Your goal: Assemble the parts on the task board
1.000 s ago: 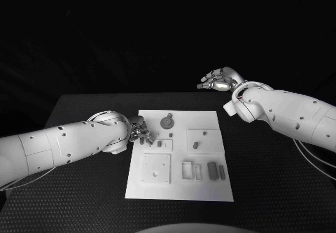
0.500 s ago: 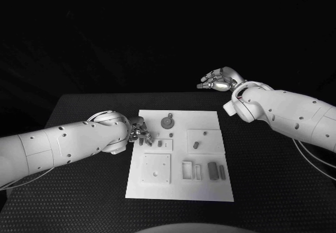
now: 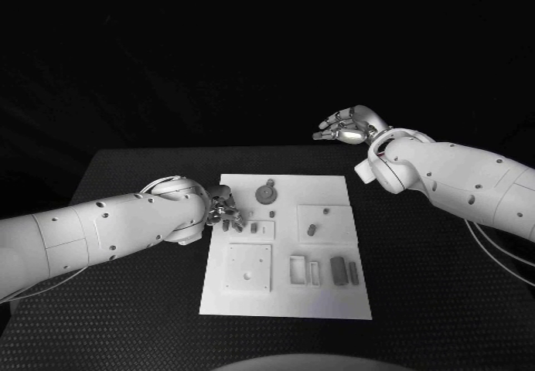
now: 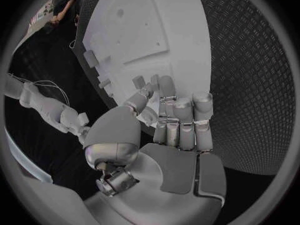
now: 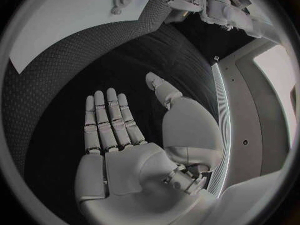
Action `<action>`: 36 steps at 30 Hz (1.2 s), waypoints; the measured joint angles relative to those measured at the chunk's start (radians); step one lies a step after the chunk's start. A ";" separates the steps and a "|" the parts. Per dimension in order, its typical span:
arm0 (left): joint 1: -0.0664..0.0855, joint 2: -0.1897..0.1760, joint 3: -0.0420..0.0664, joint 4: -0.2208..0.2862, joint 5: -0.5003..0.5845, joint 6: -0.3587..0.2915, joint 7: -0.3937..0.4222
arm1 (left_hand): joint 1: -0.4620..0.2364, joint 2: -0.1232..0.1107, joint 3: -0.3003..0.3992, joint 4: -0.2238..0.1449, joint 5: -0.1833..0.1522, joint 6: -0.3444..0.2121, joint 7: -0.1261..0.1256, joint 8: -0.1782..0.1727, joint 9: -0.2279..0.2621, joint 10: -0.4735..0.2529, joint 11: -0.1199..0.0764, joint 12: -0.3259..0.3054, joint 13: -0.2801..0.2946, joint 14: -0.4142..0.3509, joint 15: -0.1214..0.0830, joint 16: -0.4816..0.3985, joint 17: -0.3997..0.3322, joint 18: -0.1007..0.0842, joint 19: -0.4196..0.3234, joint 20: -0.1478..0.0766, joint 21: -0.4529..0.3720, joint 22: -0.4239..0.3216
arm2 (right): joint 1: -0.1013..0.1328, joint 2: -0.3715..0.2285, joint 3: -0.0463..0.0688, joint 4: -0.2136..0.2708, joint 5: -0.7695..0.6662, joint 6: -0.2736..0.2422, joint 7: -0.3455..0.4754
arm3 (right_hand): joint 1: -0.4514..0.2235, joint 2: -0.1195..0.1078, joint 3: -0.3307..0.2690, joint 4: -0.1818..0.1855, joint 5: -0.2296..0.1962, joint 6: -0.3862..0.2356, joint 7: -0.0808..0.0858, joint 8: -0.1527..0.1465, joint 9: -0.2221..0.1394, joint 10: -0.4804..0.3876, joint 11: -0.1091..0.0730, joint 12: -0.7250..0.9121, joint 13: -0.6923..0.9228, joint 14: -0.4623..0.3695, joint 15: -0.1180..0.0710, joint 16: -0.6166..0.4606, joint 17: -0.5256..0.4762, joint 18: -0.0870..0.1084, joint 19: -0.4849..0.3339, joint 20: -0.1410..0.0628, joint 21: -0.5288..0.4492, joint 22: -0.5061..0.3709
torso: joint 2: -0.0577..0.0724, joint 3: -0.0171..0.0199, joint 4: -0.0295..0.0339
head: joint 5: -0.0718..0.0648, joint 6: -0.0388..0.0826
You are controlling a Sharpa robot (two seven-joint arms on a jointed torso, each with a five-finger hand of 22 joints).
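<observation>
Two arms reach over the black bench (image 3: 134, 309) in the head view. The task board (image 3: 284, 305) lies mid-bench, small parts (image 3: 338, 271) on it. The left hand (image 3: 224, 213) hovers at the board's left edge, fingers curled; whether they pinch anything cannot be told. The right hand (image 3: 349, 126) hangs well beyond the board, fingers loosely spread, holding nothing.

Left wrist view: left hand (image 4: 172, 127), fingertips (image 4: 164, 85) over the task board (image 4: 156, 20) beside small raised parts (image 4: 89, 58).

Right wrist view: right hand (image 5: 125, 135), fingers straight, thumb apart, well clear of the task board (image 5: 62, 20).

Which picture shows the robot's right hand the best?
The right wrist view: the right hand lies flat, fingers spread, holding nothing. The head view shows it small, raised beyond the table. In the left wrist view it shows only small and distorted, toward the left edge.
</observation>
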 measured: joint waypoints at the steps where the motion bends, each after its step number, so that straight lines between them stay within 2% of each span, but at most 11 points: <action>1: 0.000 0.000 0.000 0.000 -0.001 0.000 0.000 | 0.000 0.000 0.000 0.000 0.000 0.000 0.000 0.000 0.000 0.000 0.000 0.000 0.000 0.000 0.000 0.000 0.000 0.000 0.000 0.000 0.000 0.000 | 0.000 0.000 0.000 0.000 0.000 0.000 0.000 | 0.000 0.000 0.000 0.000 0.000 0.000 0.000 0.000 0.000 0.000 0.000 0.000 0.000 0.000 0.000 0.000 0.000 0.000 0.000 0.000 0.000 0.000 | 0.000 -0.0001 -0.0001 | 0.000 0.000; 9: -0.001 0.000 0.000 0.000 -0.012 0.003 -0.001 | 0.000 0.000 0.002 0.002 0.000 0.000 0.000 0.006 0.000 0.001 -0.001 0.000 0.000 0.000 0.000 0.000 0.001 0.000 0.003 0.000 0.000 0.000 | 0.000 -0.001 0.000 0.000 0.000 0.000 0.000 | 0.000 0.000 0.000 0.000 0.000 0.000 0.000 0.000 0.000 0.000 0.000 0.000 0.000 0.000 0.000 0.000 0.000 0.000 0.000 0.000 0.000 0.000 | 0.000 0.0001 0.0003 | -0.002 -0.002; 18: -0.002 0.001 0.000 0.000 -0.028 0.005 0.000 | 0.000 0.000 0.003 0.003 0.032 0.004 -0.004 0.011 0.001 0.002 -0.002 0.000 0.003 0.004 -0.002 0.004 0.002 -0.001 0.007 -0.004 0.000 0.002 | 0.000 0.000 0.000 0.000 0.000 0.000 0.000 | 0.000 0.000 0.000 0.000 0.000 0.000 0.000 0.000 0.000 0.000 0.000 0.000 -0.001 0.000 0.000 0.000 -0.001 0.000 0.000 0.000 0.000 0.001 | -0.001 0.0000 0.0009 | -0.001 -0.002; 36: -0.001 0.002 0.002 0.000 -0.040 0.024 0.000 | -0.007 -0.007 0.003 0.003 0.059 0.007 0.000 0.021 0.001 -0.001 0.001 0.000 0.007 0.006 0.000 0.008 0.004 -0.001 0.009 -0.002 0.000 0.004 | 0.000 0.001 0.000 -0.001 0.000 0.000 0.000 | 0.000 0.000 0.000 0.000 0.000 0.000 0.000 0.005 -0.001 0.000 0.000 0.000 -0.001 0.000 0.000 0.000 -0.002 0.000 0.000 0.000 -0.004 0.001 | -0.001 -0.0005 0.0012 | -0.002 -0.004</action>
